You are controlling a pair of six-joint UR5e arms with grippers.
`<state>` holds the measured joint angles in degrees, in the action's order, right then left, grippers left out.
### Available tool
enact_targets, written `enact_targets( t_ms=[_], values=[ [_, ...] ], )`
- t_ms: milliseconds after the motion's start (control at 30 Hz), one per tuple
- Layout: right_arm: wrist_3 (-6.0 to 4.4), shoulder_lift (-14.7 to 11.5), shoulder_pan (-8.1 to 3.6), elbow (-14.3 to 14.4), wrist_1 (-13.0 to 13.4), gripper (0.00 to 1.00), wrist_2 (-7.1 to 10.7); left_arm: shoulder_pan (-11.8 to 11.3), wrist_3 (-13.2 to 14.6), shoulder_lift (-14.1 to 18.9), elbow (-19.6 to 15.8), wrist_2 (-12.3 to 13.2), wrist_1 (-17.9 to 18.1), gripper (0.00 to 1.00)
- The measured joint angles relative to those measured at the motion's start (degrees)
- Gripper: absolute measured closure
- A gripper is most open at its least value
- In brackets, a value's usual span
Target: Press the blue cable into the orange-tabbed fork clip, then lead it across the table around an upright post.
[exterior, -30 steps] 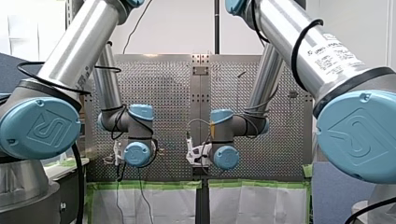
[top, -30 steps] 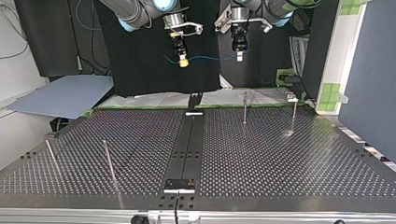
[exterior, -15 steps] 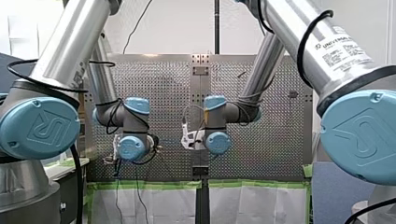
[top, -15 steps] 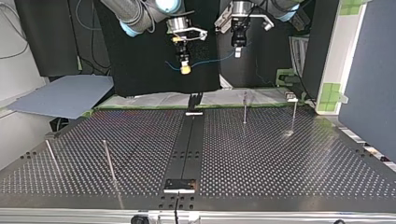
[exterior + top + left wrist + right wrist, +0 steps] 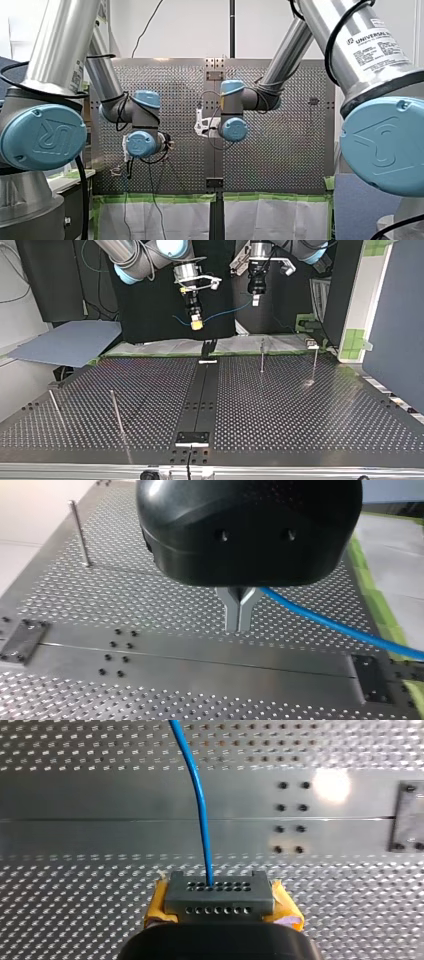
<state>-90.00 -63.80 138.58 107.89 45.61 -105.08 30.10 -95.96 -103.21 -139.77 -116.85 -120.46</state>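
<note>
The blue cable (image 5: 225, 311) hangs in the air between my two grippers, above the far edge of the table. In the top view my right gripper (image 5: 197, 325), with yellow pads, is shut on the cable at its lower end. My left gripper (image 5: 256, 300) holds it higher, at that view's right. The left wrist view shows metal fingers (image 5: 239, 616) pressed together, with the cable (image 5: 340, 628) trailing off to one side. In the right wrist view the cable (image 5: 200, 805) rises from between the yellow pads (image 5: 285, 905). No orange-tabbed clip can be made out.
Thin upright posts stand on the perforated table: two at the top view's far right (image 5: 262, 356) (image 5: 315, 362) and two at its near left (image 5: 116, 412) (image 5: 55, 407). A dark rail (image 5: 202, 395) runs down the middle, with a black fixture (image 5: 207, 348) at its far end.
My right gripper has come lower in the top view, towards the table, pulling the cable into a slant. My left gripper has hardly moved there. Both wrists sit higher in the front view.
</note>
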Motion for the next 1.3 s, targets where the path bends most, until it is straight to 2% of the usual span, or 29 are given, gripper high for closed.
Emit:
enact_targets(
  t_ms=[100,233,467,700,967,1100,1300],
  values=[
    [-0.07,-0.19,0.0,-0.98,-0.84,1.0,0.61,-0.24,-1.53,1.48,0.3,0.85,-0.62,1.0],
    [-0.26,1.12,-0.02,-2.57,-0.51,1.0,1.31,-0.7,-3.8,1.1,0.51,1.83,0.13,1.0],
    [-0.75,4.65,-0.35,-4.84,1.3,1.0,1.73,-1.96,-7.86,-2.24,1.72,2.3,0.97,1.0],
    [-0.81,8.85,-0.94,-7.27,1.59,1.0,2.68,-3.63,-11.84,-6.51,5.62,2.42,1.2,1.0],
    [-0.97,12.98,-2.18,-10.06,1.26,1.0,3.73,-5.87,-12.58,-10.85,8.22,3.31,1.24,1.0],
    [-1.17,15.38,-2.84,-11.86,0.85,1.0,4.38,-8.09,-12.17,-13.15,8.44,5.34,1.08,1.0],
    [-1.47,18.68,-3.36,-14.65,0.59,1.0,5.01,-11.24,-10.84,-14.35,8.47,8.47,1.01,1.0]
  ],
)
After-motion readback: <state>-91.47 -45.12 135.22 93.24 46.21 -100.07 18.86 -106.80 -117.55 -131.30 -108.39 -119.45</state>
